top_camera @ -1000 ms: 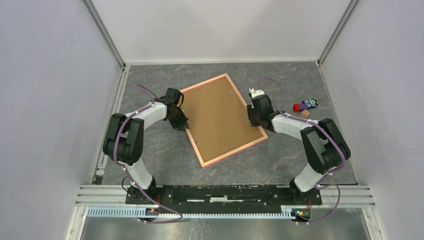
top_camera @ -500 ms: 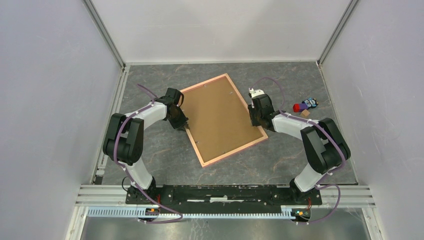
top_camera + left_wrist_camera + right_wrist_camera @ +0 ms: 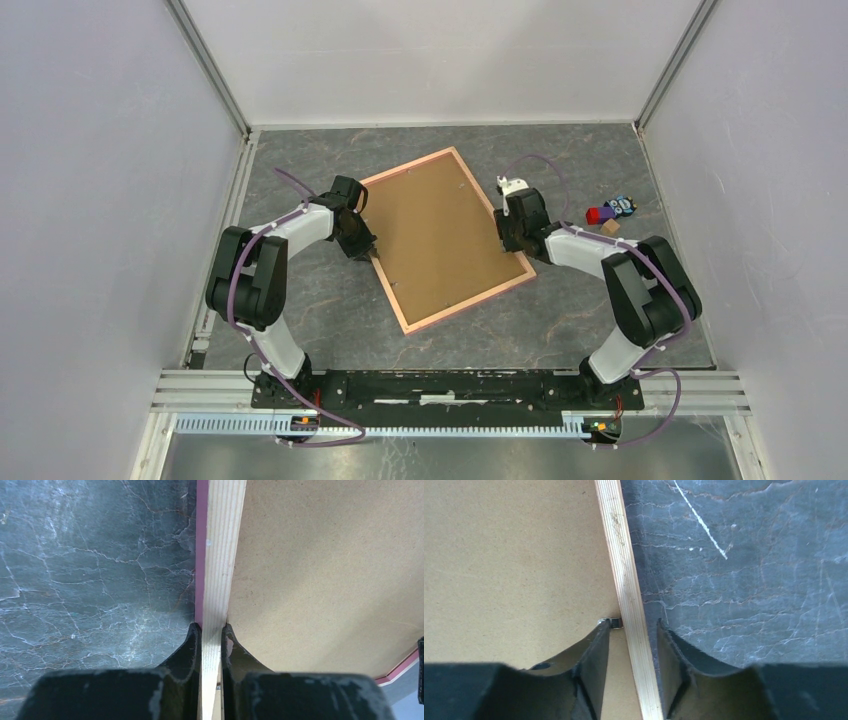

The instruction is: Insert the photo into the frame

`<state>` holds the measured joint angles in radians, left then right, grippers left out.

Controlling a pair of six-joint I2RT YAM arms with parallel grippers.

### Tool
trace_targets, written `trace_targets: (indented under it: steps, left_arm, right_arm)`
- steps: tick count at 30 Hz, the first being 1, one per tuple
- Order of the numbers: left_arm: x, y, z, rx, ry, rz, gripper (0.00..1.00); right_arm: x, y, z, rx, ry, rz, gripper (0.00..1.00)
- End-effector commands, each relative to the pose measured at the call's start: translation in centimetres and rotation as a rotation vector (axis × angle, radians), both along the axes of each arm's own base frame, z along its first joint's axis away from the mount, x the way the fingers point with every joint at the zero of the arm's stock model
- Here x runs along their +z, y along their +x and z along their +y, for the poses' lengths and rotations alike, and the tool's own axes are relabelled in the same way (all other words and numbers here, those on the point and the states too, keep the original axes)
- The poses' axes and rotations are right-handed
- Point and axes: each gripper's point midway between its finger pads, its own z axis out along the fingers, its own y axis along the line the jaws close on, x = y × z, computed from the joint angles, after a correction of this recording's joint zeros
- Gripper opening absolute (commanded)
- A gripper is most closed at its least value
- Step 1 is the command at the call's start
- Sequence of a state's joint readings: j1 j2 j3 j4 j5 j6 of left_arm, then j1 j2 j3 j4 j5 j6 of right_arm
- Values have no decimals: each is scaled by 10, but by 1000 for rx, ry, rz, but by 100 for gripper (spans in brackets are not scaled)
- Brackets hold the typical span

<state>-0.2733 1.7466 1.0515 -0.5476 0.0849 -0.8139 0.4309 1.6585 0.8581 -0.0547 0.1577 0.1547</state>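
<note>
Straddling edges of the frame (image 3: 445,235) on the grey marbled table (image 3: 560,320), left gripper (image 3: 211,628) clamps, right gripper (image 3: 633,626) gapes.

the frame (image 3: 440,240) spans the middle of the table (image 3: 330,310), with the left gripper (image 3: 211,627) clamped on its left edge and the right gripper (image 3: 631,622) astride its right edge, small toys (image 3: 610,213) sit far right, and open room runs along the near side and far left corner.

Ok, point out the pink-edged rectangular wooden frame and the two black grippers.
Pink-edged wooden frame (image 3: 440,238), top view, middle of its brown back board.
Left gripper (image 3: 211,630), left wrist view, between fingertips pinching the frame edge.
Right gripper (image 3: 632,626), right wrist view, between fingertips straddling the frame edge.
</note>
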Motion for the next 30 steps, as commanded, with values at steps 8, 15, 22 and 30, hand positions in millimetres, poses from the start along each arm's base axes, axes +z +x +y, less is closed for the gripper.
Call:
trace_targets:
  steps: [8,15,22,30]
  left_arm:
    - [-23,-4,10,-107,176,-14,2]
    - [-17,-7,-11,-238,247,-47,2]
    - [-25,-15,-23,-273,227,-23,2]
    - [-30,-24,-42,-346,216,-9,2]
  right_arm:
    - [35,-3,-3,-23,111,-211,69]
    - [51,29,-3,-91,115,-280,78]
    - [42,72,20,-108,126,-216,79]
    - [35,87,13,-197,126,-226,79]
